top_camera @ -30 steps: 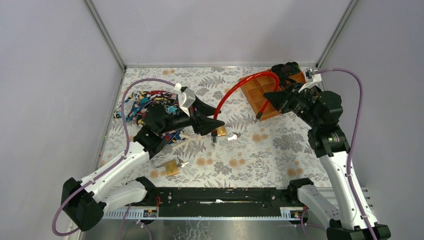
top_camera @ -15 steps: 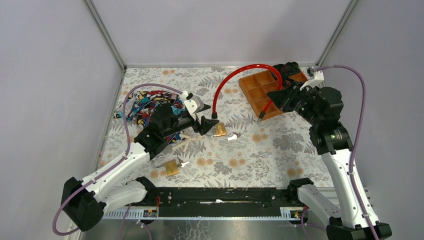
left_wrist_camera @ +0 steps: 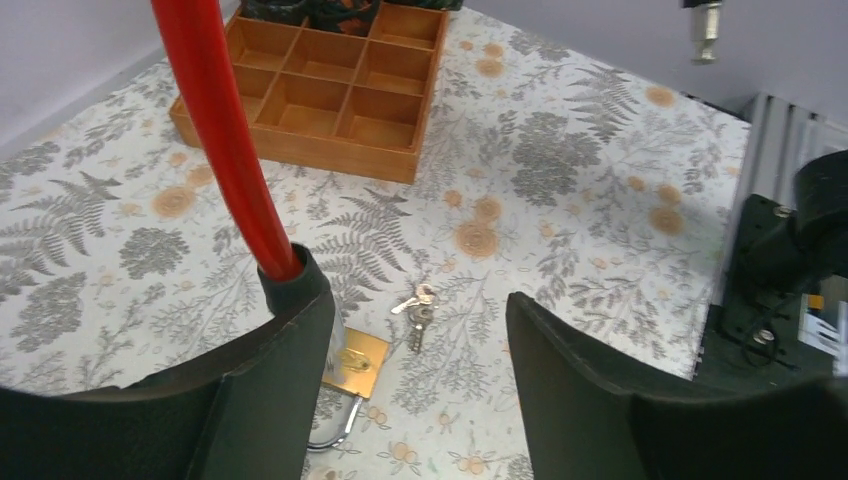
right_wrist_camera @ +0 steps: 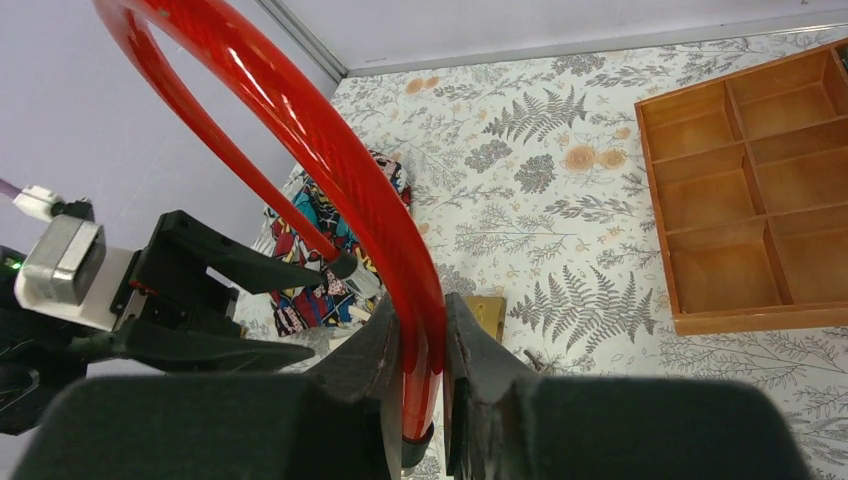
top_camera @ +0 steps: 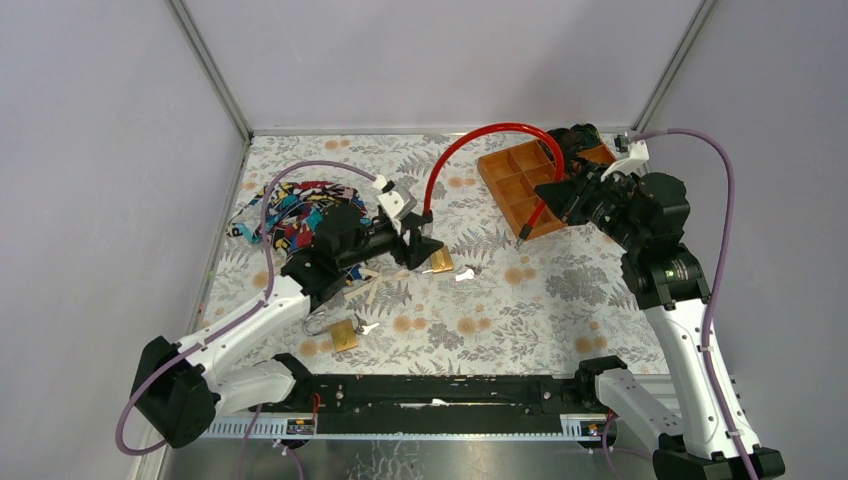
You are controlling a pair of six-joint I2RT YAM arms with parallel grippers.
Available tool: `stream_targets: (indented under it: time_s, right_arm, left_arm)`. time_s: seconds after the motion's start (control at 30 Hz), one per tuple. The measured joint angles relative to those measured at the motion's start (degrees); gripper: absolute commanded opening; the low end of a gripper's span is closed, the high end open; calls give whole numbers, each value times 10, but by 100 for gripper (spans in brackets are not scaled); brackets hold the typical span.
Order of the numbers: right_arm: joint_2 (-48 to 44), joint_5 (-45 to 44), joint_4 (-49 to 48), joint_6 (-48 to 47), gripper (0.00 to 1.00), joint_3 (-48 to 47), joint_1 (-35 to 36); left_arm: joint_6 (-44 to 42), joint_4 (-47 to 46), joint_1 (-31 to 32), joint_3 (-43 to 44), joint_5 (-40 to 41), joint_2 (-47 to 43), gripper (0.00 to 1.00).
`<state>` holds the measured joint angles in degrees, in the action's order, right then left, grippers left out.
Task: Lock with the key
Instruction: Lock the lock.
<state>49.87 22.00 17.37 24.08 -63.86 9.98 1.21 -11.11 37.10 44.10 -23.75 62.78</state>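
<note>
A red cable lock arches over the table. My right gripper is shut on it near its right end, with the cable pinched between the fingers. The cable's other end, in a black cap, rests against the inner side of my left gripper's left finger. My left gripper is open and well above the table. A brass padlock with an open shackle lies under that finger, also seen from above. A bunch of keys lies just beyond it, between the open fingers.
A wooden compartment tray lies at the back right, under the right gripper. A heap of patterned cloth lies at the left, beside the left arm. A second brass padlock with keys lies near the front left.
The cable's arch has shifted a little. Its left end has moved from beside the padlock up to the left gripper. The left gripper has turned and shifted slightly back.
</note>
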Motion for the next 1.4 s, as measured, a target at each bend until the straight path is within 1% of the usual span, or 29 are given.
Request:
stream_targets:
  time_s: [0.07, 0.3, 0.5, 0.6, 0.67, 0.7, 0.73, 0.77, 0.8, 0.83, 0.87, 0.9, 1.03, 1.13, 1.2, 1.27, 1.4]
  right_arm:
    - [0, 2, 2, -1, 0, 0, 0]
    - [-2, 18, 1, 0, 0, -2, 0]
    - [-3, 32, 1, 0, 0, -15, 0]
    - [-3, 38, 0, 0, 0, -19, 0]
    - [-3, 44, 0, 1, 0, -19, 0]
    - [-3, 47, 0, 2, 0, -19, 0]
    - [-3, 49, 0, 2, 0, -19, 0]
    - [-4, 52, 0, 2, 0, -19, 0]
    - [-4, 56, 1, 2, 0, -20, 0]
    - [-5, 59, 2, 2, 0, -21, 0]
    - [-5, 62, 4, 2, 0, -23, 0]
    - [-5, 63, 5, 2, 0, -26, 0]
    - [-9, 70, 3, 3, 0, -34, 0]
    - [-12, 79, -16, 28, 0, -34, 0]
    - [-14, 87, -63, 68, 0, -33, 0]
    - [-17, 90, -123, 110, 0, -33, 0]
    - [-21, 91, -228, 173, 0, -46, 0]
  left_arm:
    - [10, 2, 0, 4, 17, 11, 62]
    - [21, 18, 0, 28, 92, 36, 61]
    - [17, 17, 0, 28, 122, 42, 65]
    - [14, 17, 0, 31, 122, 52, 68]
    - [15, 17, 0, 35, 119, 62, 69]
    - [15, 16, 0, 39, 116, 68, 67]
    - [16, 16, 0, 42, 115, 72, 64]
    - [17, 16, 0, 45, 113, 76, 57]
    - [18, 15, 0, 49, 113, 81, 44]
    - [20, 14, 0, 52, 112, 83, 28]
    - [18, 15, 0, 56, 112, 86, 8]
    - [24, 14, 0, 59, 112, 87, 0]
    - [44, 14, 0, 65, 87, 82, 0]
    - [111, -6, 0, 61, 0, 66, 0]
    - [179, -60, 5, 57, -64, 55, 0]
    - [254, -117, 19, 74, -118, 54, 0]
    - [359, -210, 51, 160, -184, 70, 0]
